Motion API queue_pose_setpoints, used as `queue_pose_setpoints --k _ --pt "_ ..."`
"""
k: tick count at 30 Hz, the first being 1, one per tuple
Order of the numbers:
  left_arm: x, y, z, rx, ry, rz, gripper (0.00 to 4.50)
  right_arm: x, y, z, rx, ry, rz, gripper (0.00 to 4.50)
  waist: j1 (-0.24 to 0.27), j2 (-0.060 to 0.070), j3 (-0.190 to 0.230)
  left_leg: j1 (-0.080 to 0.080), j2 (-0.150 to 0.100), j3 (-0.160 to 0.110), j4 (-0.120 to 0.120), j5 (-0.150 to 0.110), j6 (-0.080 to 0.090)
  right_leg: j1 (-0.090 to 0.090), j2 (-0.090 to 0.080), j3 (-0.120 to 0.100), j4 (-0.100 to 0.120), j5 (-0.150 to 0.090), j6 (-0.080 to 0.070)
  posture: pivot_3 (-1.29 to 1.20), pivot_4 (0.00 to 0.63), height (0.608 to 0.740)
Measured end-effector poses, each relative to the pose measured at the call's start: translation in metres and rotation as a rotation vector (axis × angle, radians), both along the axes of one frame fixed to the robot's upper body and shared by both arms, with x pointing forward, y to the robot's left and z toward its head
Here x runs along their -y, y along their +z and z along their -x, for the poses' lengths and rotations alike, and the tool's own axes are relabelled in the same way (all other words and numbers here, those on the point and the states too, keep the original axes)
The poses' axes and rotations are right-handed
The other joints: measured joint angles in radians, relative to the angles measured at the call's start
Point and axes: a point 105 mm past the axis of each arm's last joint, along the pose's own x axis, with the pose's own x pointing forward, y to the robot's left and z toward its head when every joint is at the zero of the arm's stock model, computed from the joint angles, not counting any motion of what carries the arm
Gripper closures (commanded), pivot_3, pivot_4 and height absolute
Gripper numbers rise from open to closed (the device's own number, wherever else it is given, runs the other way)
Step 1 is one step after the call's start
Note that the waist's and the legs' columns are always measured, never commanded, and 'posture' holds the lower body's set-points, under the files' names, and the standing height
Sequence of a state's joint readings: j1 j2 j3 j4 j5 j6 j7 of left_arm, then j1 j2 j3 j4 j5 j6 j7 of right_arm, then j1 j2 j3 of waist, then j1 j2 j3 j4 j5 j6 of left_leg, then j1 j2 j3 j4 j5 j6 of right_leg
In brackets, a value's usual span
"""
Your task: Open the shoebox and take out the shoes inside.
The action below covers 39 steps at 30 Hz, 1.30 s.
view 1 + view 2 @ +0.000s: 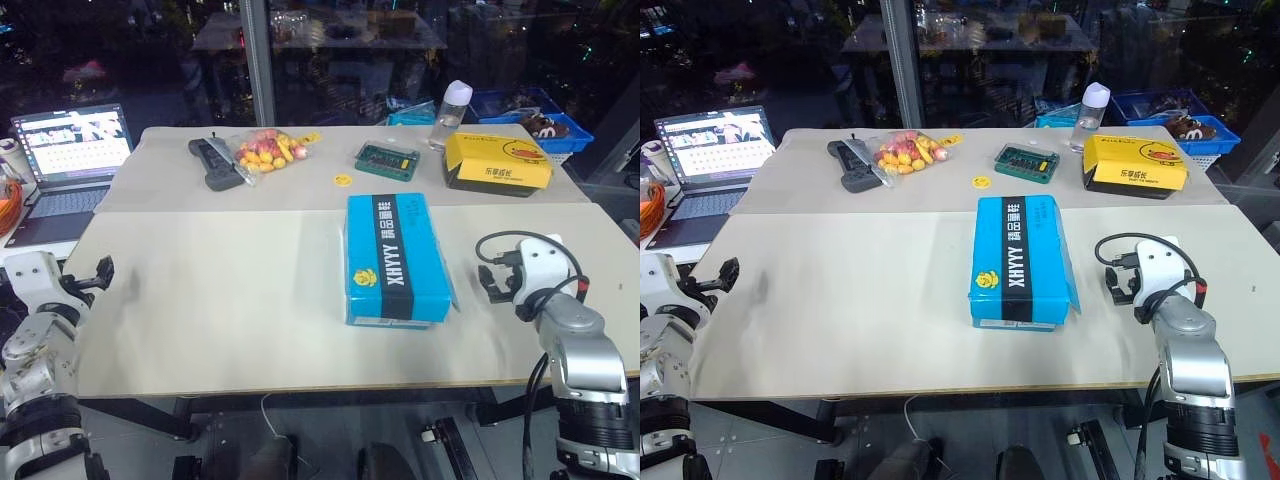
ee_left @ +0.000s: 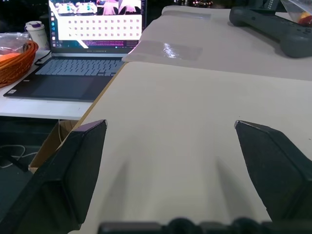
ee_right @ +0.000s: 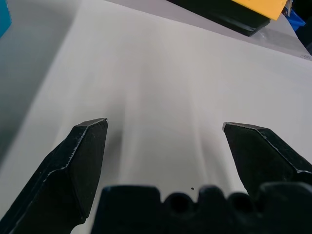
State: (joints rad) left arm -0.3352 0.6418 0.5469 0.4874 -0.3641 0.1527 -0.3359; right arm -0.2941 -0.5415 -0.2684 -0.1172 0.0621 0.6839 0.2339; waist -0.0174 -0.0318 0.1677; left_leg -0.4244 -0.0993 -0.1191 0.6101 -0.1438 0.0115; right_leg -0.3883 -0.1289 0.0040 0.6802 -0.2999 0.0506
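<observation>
The bright blue shoebox (image 1: 395, 255) lies on the cream table (image 1: 230, 290) a little right of centre, its lid shut, with a black lettered band and a yellow emblem on top. The shoes are hidden. My left gripper (image 1: 100, 272) hangs open over the table's left edge, far from the box, and nothing sits between its fingers (image 2: 83, 165). My right gripper (image 1: 490, 277) stands open just right of the box, apart from it. Between its black fingers (image 3: 83, 161) I see bare table, and a sliver of the blue shoebox (image 3: 4, 17) at the edge of that view.
At the back of the table are a flat yellow box (image 1: 497, 163), a clear bottle (image 1: 452, 112), a green case (image 1: 387, 158), a yellow token (image 1: 343, 180), a snack bag (image 1: 268, 150) and a black controller (image 1: 215, 163). A laptop (image 1: 70, 160) and an orange basket (image 2: 14, 58) sit left.
</observation>
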Motion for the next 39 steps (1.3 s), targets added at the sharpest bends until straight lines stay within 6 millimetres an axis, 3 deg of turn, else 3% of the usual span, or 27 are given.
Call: queue_pose_setpoints --k 7,9,12,13,14,16,19,20,24,25,28,30,33,39 --pt "0.011 -0.006 -0.005 -0.022 -0.048 -0.009 0.00 0.007 0.002 0.001 0.010 -0.032 -0.005 0.01 0.003 0.000 0.000 0.000 0.000 0.000 0.000 0.000 0.000 0.000 0.000 0.000 0.000 0.000 0.000 0.00 0.150 0.734" --pt "0.036 -0.010 -0.015 -0.041 -0.175 -0.029 0.00 0.010 0.002 0.002 0.012 -0.046 -0.009 0.01 0.005 0.000 0.000 0.000 0.000 0.000 0.000 0.000 0.000 0.001 0.000 0.000 0.000 0.000 0.000 0.00 0.150 0.734" --pt "0.098 -0.009 -0.026 -0.075 -0.482 -0.134 0.00 0.009 0.002 0.001 0.012 -0.035 -0.014 0.01 0.008 0.000 0.000 -0.001 0.000 0.000 0.000 0.000 0.000 0.001 0.000 -0.001 -0.001 0.000 0.000 0.00 0.150 0.734" --pt "0.127 -0.010 -0.026 -0.090 -0.622 -0.191 0.52 0.007 0.002 0.001 0.010 -0.023 -0.020 0.52 0.007 0.000 0.000 -0.001 -0.001 0.001 0.000 0.000 0.000 0.001 -0.001 0.000 -0.001 0.000 0.000 0.00 0.150 0.734" --pt "0.155 -0.012 -0.024 -0.105 -0.757 -0.240 0.71 0.005 0.002 0.000 0.007 -0.008 -0.026 0.73 0.004 0.000 0.000 -0.001 -0.001 0.001 0.000 0.000 0.000 0.001 -0.001 0.001 -0.001 0.000 0.000 0.00 0.150 0.734" --pt "0.191 -0.017 -0.017 -0.143 -0.961 -0.313 1.45 0.002 0.002 0.001 -0.013 0.042 -0.020 1.47 -0.001 0.001 0.000 -0.001 0.000 0.003 -0.001 0.000 0.000 0.000 0.000 0.002 -0.001 0.000 0.000 0.00 0.150 0.734" --pt "0.225 -0.016 -0.014 -0.164 -1.159 -0.381 2.51 -0.003 0.007 0.003 -0.050 0.128 0.030 2.41 -0.008 0.001 0.000 0.000 0.001 0.004 -0.001 0.000 0.001 0.000 0.001 0.003 -0.001 0.000 0.000 0.00 0.150 0.734" --pt "0.230 -0.013 -0.014 -0.159 -1.183 -0.397 2.74 -0.006 0.008 0.003 -0.054 0.152 0.039 2.61 -0.012 0.001 0.000 0.000 0.002 0.004 -0.001 0.000 0.001 0.000 0.002 0.003 -0.002 0.000 0.000 0.00 0.150 0.734" --pt "0.251 -0.004 -0.028 -0.126 -1.264 -0.459 4.30 -0.022 -0.001 0.003 -0.116 0.253 0.070 4.15 -0.011 0.001 0.000 0.000 0.003 0.005 0.000 0.000 0.001 0.001 0.003 0.003 -0.002 0.000 0.000 0.00 0.150 0.734" --pt "0.257 -0.007 -0.033 -0.135 -1.281 -0.486 4.49 -0.028 -0.003 0.002 -0.142 0.288 0.088 4.43 -0.009 0.001 0.000 0.000 0.003 0.006 0.001 0.000 0.001 0.001 0.002 0.003 -0.002 0.000 0.000 0.00 0.150 0.734" --pt "0.283 -0.025 -0.043 -0.174 -1.349 -0.548 4.49 -0.052 -0.006 -0.005 -0.188 0.419 0.137 4.43 -0.008 0.001 0.000 0.000 0.003 0.007 0.001 -0.001 0.002 0.001 0.003 0.003 -0.002 0.000 0.000 0.00 0.150 0.734" --pt "0.311 -0.037 -0.048 -0.189 -1.415 -0.569 4.49 -0.070 -0.008 -0.016 -0.213 0.506 0.197 4.43 -0.007 0.000 0.001 -0.001 0.003 0.007 0.003 -0.001 0.002 0.001 0.003 0.002 -0.002 0.000 0.001 0.00 0.150 0.734" --pt "0.346 -0.039 -0.050 -0.178 -1.495 -0.607 4.49 -0.087 -0.009 -0.028 -0.224 0.591 0.258 4.43 -0.009 -0.001 0.001 -0.002 0.002 0.007 0.004 -0.002 0.003 0.001 0.003 0.002 -0.002 0.001 0.001 0.00 0.150 0.734" --pt "0.354 -0.038 -0.056 -0.171 -1.511 -0.691 4.49 -0.097 -0.009 -0.042 -0.209 0.632 0.278 4.43 -0.023 -0.001 0.001 0.000 0.003 0.007 0.005 -0.002 0.004 0.003 0.003 0.003 -0.001 0.001 0.002 0.00 0.150 0.734"
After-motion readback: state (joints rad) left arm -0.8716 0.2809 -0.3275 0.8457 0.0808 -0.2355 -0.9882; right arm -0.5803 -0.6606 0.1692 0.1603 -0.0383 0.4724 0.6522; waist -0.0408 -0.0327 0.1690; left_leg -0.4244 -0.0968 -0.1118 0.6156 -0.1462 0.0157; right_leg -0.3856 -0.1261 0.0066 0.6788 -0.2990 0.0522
